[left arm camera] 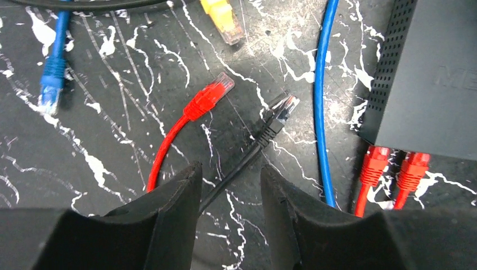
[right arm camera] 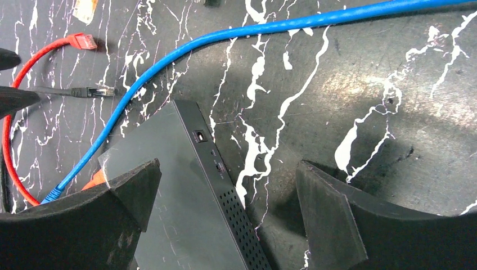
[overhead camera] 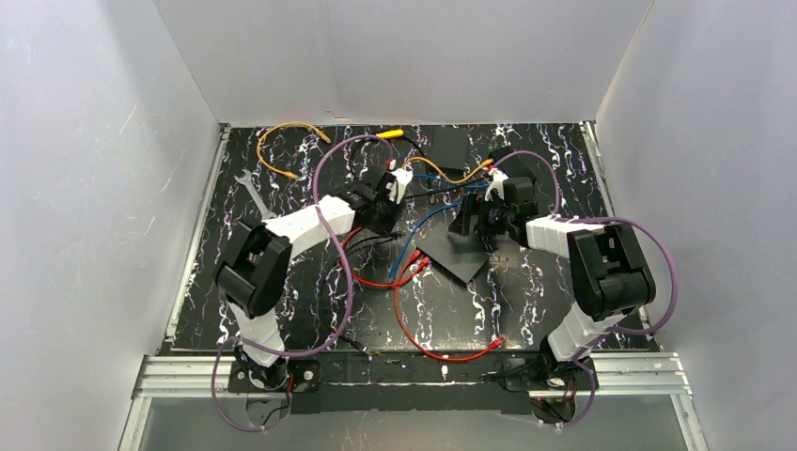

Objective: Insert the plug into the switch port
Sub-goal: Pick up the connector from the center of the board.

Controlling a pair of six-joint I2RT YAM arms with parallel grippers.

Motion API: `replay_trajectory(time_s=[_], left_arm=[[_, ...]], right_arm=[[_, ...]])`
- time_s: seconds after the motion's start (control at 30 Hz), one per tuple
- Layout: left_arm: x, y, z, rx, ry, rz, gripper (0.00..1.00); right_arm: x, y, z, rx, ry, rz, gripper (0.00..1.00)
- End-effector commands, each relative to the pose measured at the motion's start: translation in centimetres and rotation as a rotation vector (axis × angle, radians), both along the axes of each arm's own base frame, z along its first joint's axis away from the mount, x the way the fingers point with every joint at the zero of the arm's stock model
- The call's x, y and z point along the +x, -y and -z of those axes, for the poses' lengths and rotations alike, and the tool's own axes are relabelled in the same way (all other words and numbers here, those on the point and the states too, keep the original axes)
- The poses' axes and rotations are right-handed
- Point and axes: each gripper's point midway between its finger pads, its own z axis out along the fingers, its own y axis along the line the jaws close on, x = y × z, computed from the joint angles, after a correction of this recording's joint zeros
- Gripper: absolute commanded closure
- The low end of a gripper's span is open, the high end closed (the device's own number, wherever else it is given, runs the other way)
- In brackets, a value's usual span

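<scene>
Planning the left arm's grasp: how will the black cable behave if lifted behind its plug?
Probably floppy: the black cable is thin and bends behind its plug. The plug may droop or swivel, hanging on that thin cord.

A black table (overhead camera: 526,310) veined with white carries loose leads: a red cable (left arm camera: 205,100), a blue cable (left arm camera: 320,84) and a black cable (left arm camera: 270,126). They lie beside a dark switch (overhead camera: 456,254), which sits flat near the middle. An orange cable (overhead camera: 291,124) loops at the far left corner — a wrench (overhead camera: 252,193) lies nearer, by the left edge.

plain white walls (overhead camera: 404,56) enclose a black white-veined tabletop (overhead camera: 526,310).
</scene>
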Motion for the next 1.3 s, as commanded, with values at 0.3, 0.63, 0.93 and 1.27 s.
replay_trajectory(time_s=[0.3, 0.63, 0.93, 1.27], left_arm=[[-0.6, 1.4, 3.9, 0.05, -0.129, 0.184, 0.66], [-0.6, -2.9, 3.6, 0.214, -0.091, 0.109, 0.93], [3.7, -8.8, -6.0, 0.279, 0.22, -0.149, 1.0], [5.1, -14.3, -19.0, 0.249, 0.665, -0.443, 1.0]], right_arm=[[-0.8, 0.5, 1.3, -0.007, -0.046, 0.026, 0.03], [-1.0, 0.3, 1.6, 0.002, -0.059, 0.02, 0.03], [-1.1, 0.2, 1.5, 0.009, -0.066, 0.014, 0.03], [-1.3, 0.3, 1.2, 0.008, -0.058, 0.016, 0.03]])
